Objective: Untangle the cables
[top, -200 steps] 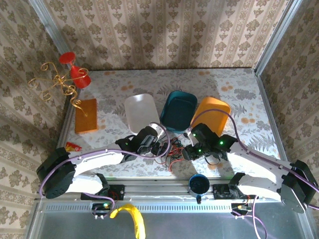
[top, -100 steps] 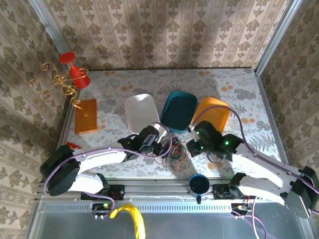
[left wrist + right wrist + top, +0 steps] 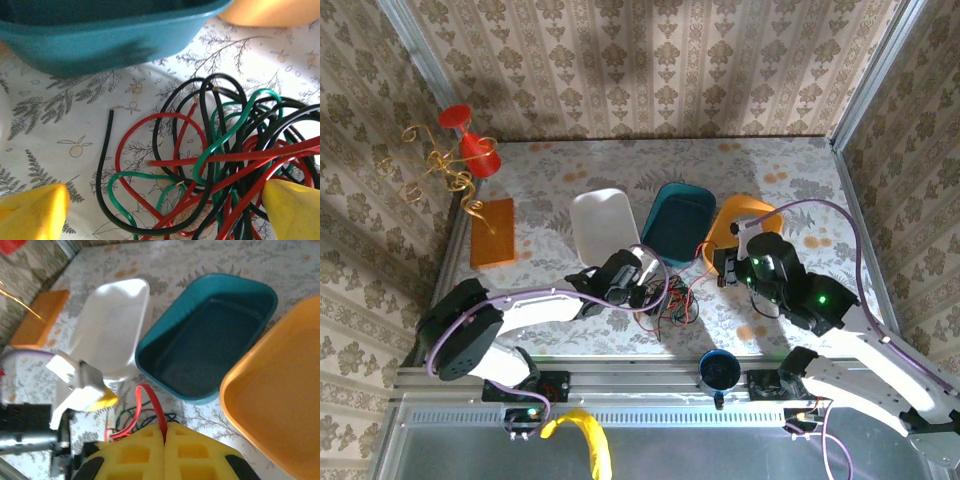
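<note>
The cables (image 3: 672, 310) lie in a tangle of red, black and green wires on the flowered table, in front of the teal bin. My left gripper (image 3: 642, 292) is open just left of the heap. In the left wrist view its yellow fingertips (image 3: 32, 214) stand wide apart, with the cables (image 3: 215, 165) spread on the table between them (image 3: 162, 212). My right gripper (image 3: 723, 268) is right of the heap, raised. Its yellow pads (image 3: 135, 455) are shut (image 3: 165, 432) on a red cable (image 3: 152, 402) that loops out in front of them and trails back down to the tangle.
A white tray (image 3: 603, 225), a teal bin (image 3: 678, 222) and an orange bin (image 3: 748, 222) stand in a row behind the cables. An orange block (image 3: 492, 232) lies at the left, a red and gold ornament (image 3: 460, 155) behind it. A blue cup (image 3: 719, 370) sits at the front edge.
My right gripper has shut on a red cable and moved right and back, away from the tangle, drawing the cable with it. The left gripper stayed open by the heap.
</note>
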Robot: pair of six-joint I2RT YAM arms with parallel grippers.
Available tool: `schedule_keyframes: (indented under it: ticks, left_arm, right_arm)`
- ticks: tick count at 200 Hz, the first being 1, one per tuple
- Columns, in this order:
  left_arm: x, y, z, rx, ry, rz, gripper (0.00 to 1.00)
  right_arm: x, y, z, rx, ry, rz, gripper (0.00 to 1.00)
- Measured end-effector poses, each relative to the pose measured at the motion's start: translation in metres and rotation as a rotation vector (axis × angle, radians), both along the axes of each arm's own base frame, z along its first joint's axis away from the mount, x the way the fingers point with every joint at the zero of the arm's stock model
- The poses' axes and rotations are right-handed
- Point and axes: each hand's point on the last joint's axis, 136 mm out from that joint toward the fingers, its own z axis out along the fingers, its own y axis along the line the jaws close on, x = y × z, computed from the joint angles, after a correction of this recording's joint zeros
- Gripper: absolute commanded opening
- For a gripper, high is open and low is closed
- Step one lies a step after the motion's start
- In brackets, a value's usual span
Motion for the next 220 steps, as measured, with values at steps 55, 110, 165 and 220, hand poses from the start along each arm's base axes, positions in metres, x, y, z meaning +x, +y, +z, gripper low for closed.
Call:
schedule_keyframes:
  ticks: [55,110,165,220]
  left_arm:
    - [-0.002,-0.001,-0.024,0.057,0.034,-0.006,0.98]
    - [0.005,0.002,-0.031,0.102,0.003,0.035,0.98]
    - [0.005,0.001,-0.031,0.116,-0.011,0.043,0.97]
    - [0.006,0.0,-0.029,0.126,-0.016,0.045,0.99]
  right_arm:
    - [0.007,-0.003,0.057,0.111,-0.13,-0.043,0.0]
    - [0.006,-0.026,0.135,0.13,-0.333,-0.107,0.0]
    - [0.01,-0.067,0.192,0.071,-0.523,-0.256,0.0]
    - [0.037,-0.116,0.198,-0.016,-0.539,-0.446,0.0]
